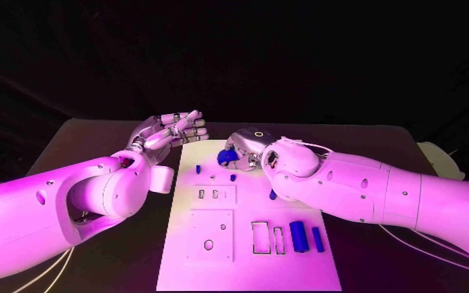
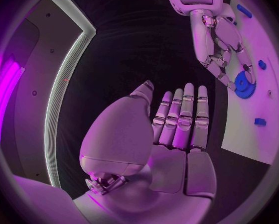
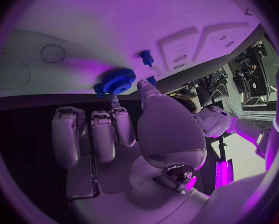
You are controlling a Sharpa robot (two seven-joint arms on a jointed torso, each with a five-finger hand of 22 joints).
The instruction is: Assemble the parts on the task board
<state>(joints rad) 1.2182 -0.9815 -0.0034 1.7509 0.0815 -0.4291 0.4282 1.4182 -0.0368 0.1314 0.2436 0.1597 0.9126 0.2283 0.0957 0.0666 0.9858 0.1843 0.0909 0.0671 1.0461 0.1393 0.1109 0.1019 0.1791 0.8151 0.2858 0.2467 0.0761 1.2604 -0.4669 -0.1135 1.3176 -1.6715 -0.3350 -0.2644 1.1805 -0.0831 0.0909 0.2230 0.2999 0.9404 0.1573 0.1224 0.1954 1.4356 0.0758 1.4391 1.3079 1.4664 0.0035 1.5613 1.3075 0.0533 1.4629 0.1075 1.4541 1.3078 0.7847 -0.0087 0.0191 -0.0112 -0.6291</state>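
The white task board lies in the middle of the black table. At the board's far end my right hand pinches a blue gear between thumb and fingertips, low over the board. In the right wrist view the gear sits at the fingertips, close to a small blue peg standing in the board. My left hand hovers at the board's far left corner, flat, fingers straight and holding nothing. In the left wrist view the left hand faces the right hand and the gear.
Two blue bars lie at the board's near right beside two empty slots. Small blue pegs stand on the board. Two raised plates with holes sit mid-board. A white object lies at the table's right edge.
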